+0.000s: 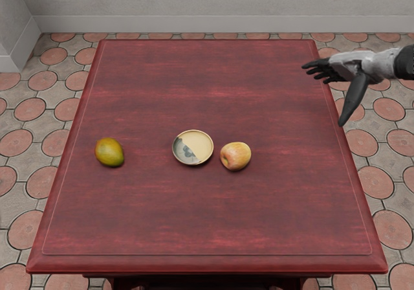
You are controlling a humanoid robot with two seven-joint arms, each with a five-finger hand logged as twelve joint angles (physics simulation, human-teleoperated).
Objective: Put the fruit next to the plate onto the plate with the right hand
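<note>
right hand [341, 70] hung wide, empty, 2 o'clock of plate [202, 145] | apple [235, 155] sat at its 3 o'clock | risk: glancing touch could roll apple away

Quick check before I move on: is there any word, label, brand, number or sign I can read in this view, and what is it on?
None: no readable text in the head view.
The plate carries only a grey and cream pattern, no letters.
The yellow-red fruit, the green-yellow fruit, the table and the right hand show no marking.
</note>
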